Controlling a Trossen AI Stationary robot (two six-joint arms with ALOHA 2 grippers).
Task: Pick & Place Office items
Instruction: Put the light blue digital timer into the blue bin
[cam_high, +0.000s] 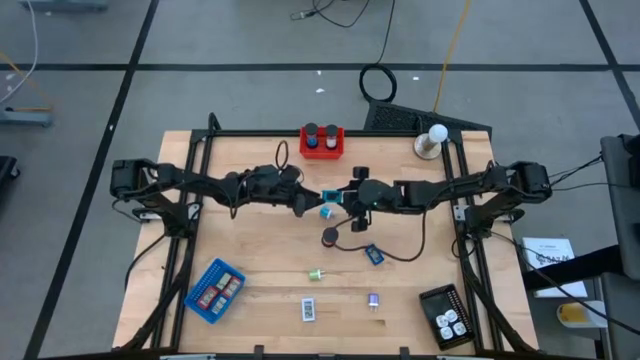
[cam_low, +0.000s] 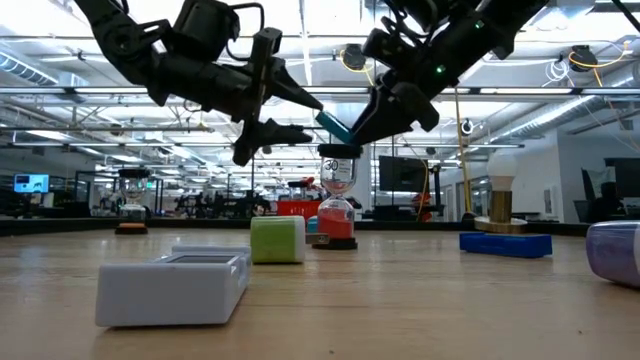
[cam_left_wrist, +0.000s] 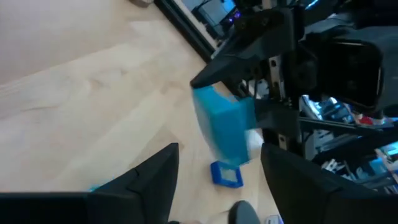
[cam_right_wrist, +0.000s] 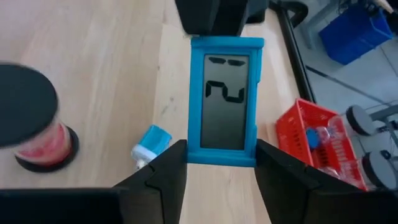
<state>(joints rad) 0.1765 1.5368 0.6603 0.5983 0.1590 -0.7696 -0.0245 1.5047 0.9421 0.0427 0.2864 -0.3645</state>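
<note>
— What are we seeing at the claws?
— Above the table's middle, the right gripper (cam_right_wrist: 214, 165) is clamping the teal block (cam_right_wrist: 224, 99), its fingers partly closed on one end. The left gripper (cam_left_wrist: 217, 180) is standing spread just beside the other end, not touching.
— And counting?
— We are seeing one green bit (cam_high: 316, 274), one purple bit (cam_high: 373, 299), one white-labelled rectangle (cam_high: 309, 309), and two black cylinders (cam_high: 321, 131) standing in the red tray (cam_high: 322, 152).
</note>
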